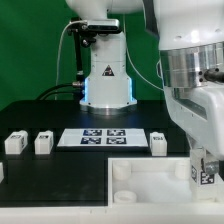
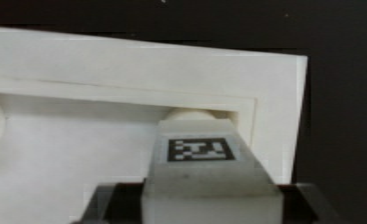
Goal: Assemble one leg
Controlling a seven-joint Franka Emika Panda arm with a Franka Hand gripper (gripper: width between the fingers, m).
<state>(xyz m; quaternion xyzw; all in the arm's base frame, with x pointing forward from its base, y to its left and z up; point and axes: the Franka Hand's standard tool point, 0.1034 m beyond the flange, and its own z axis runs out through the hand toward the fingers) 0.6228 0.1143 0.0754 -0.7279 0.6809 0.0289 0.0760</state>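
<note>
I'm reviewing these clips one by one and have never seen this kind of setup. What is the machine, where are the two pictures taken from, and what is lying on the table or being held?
The machine is a robot arm with a two-finger gripper. One picture comes from a camera off the arm, the other from a camera on its wrist.

On the dark table lie a flat marker board, three loose white legs and a large white tray-like piece with round studs.

The gripper holds another leg, a small white block with a black-and-white marker, standing in one corner stud of that tray.
</note>
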